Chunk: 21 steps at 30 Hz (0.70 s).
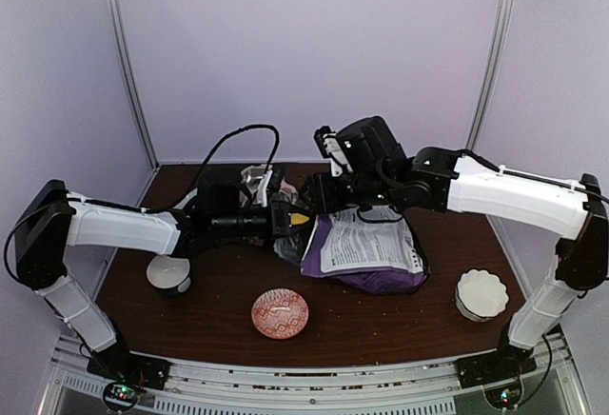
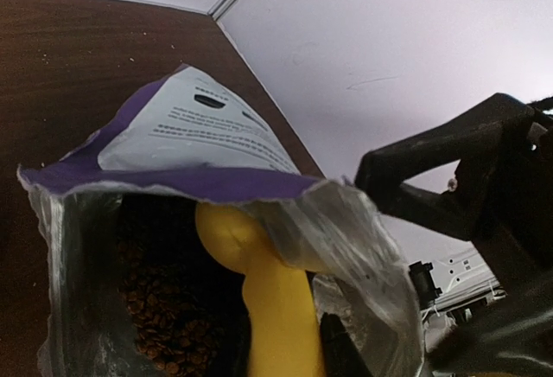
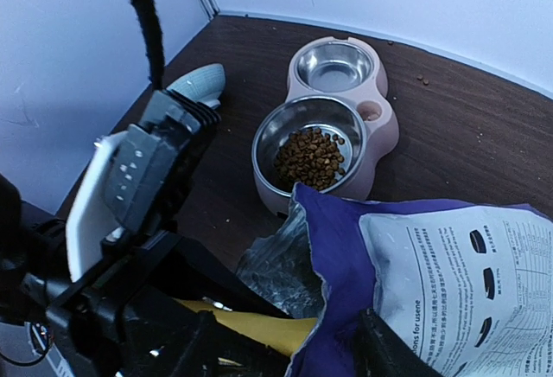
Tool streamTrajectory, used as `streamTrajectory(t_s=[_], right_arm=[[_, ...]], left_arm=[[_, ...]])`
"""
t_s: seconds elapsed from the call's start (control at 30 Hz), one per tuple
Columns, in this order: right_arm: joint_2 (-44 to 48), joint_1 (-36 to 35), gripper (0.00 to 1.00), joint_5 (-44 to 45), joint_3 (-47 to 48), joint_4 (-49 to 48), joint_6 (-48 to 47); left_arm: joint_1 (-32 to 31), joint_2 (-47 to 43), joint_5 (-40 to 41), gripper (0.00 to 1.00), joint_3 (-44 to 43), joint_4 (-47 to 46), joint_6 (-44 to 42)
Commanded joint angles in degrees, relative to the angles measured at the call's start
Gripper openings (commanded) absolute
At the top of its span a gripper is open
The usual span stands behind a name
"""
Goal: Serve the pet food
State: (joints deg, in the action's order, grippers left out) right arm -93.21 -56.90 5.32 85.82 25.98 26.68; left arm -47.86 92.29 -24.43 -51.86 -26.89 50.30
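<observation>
Kibble (image 3: 311, 156) is part-served in far-edge bowl (image 3: 263, 135); scoop (image 2: 272, 299) is gripped inside bag (image 2: 199, 126) by L gripper (image 1: 287, 217); R gripper (image 1: 319, 201) unclear.

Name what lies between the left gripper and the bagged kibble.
The yellow scoop, reaching from the left gripper into the bag beside the kibble; left wrist view.

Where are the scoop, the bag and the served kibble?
scoop (image 2: 275, 308): left wrist view, on its yellow body.
bag (image 1: 366, 244): top view, on its white printed back.
served kibble (image 3: 313, 156): right wrist view, middle of the pile.
</observation>
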Motion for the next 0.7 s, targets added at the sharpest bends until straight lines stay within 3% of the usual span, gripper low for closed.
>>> streamTrajectory(t_s=[0.0, 0.23, 0.37, 0.5, 0.67], right_arm=[[-3.3, -1.2, 0.50, 6.9, 4.8, 5.5, -2.1], [-6.3, -2.0, 0.29, 13.6, 5.9, 9.1, -1.4], [-5.3, -2.0, 0.02, 20.4, 5.6, 12.7, 1.1], [-0.1, -1.6, 0.00, 24.2, 2.1, 10.7, 1.8], [5.8, 0.3, 0.00, 22.3, -3.1, 7.2, 2.3]], left_arm=[[-1.0, -3.6, -3.2, 0.00, -0.8, -10.1, -1.6], [-0.9, -3.9, -3.2, 0.00, -1.1, -9.6, -1.8], [-0.9, -4.8, -2.9, 0.00, -0.3, -9.4, -1.6], [-0.7, -6.6, -2.3, 0.00, 1.9, -9.9, 0.3], [0.5, -8.8, -3.6, 0.00, 5.9, -14.3, 6.3]])
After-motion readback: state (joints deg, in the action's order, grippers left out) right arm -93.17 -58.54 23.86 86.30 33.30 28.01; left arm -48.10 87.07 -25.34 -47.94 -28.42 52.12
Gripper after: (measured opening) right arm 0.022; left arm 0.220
